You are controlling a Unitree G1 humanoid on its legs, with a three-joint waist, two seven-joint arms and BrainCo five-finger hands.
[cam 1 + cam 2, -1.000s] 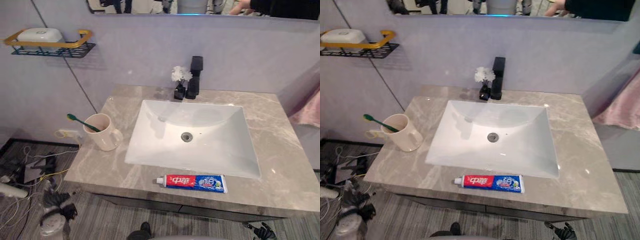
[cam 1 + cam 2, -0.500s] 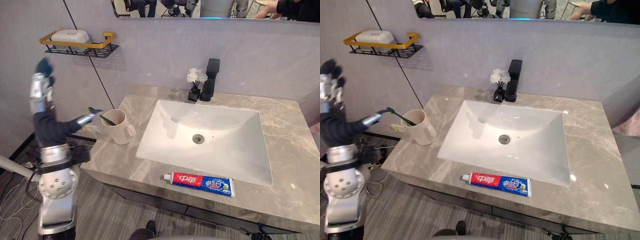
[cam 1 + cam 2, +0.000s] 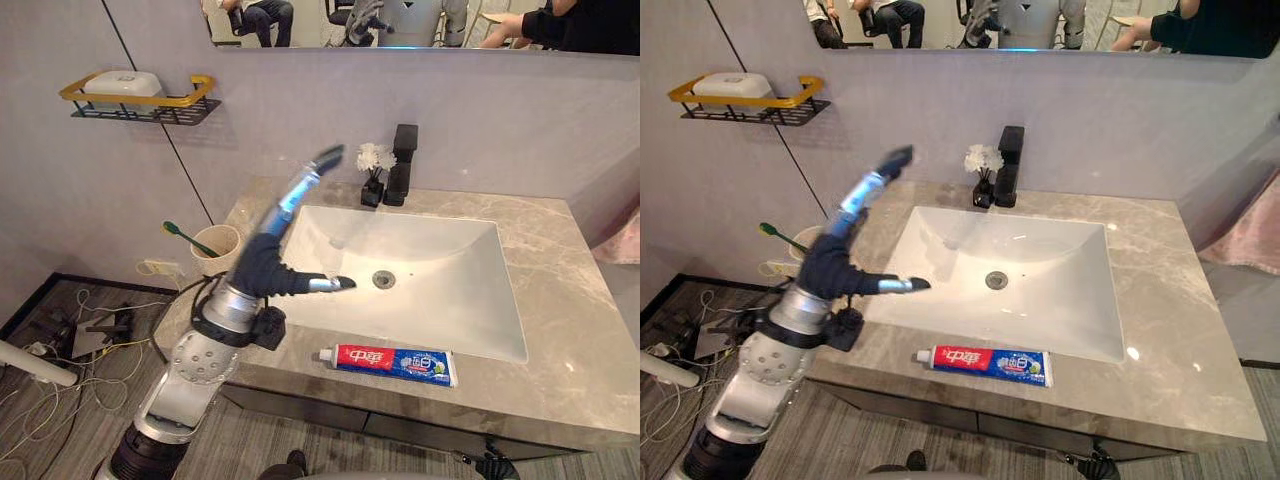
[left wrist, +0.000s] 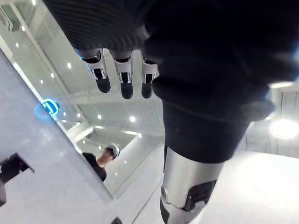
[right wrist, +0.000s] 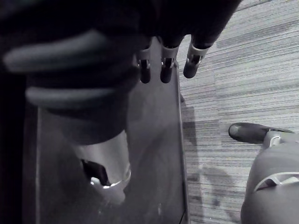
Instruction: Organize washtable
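A red and blue toothpaste tube (image 3: 390,362) lies on the marble counter (image 3: 560,300) in front of the white sink (image 3: 420,270). A beige cup (image 3: 215,245) holding a green toothbrush (image 3: 180,235) stands at the counter's left end. My left hand (image 3: 265,268) is raised over the sink's left edge, open and holding nothing. Its fingers (image 4: 121,79) stretch up toward the tap and its thumb points right. It partly covers the cup (image 3: 805,240) in the right eye view. My right hand (image 5: 163,65) hangs open by the dark cabinet front, above the floor.
A black tap (image 3: 402,165) and a small black vase of white flowers (image 3: 372,172) stand behind the sink. A wire shelf with a yellow rail (image 3: 135,95) holds a white soap dish on the left wall. A mirror runs along the top.
My left arm has swung from left of the counter to over the sink's left edge, fingers now toward the tap. The camera has also shifted. Cup and toothpaste lie as before.
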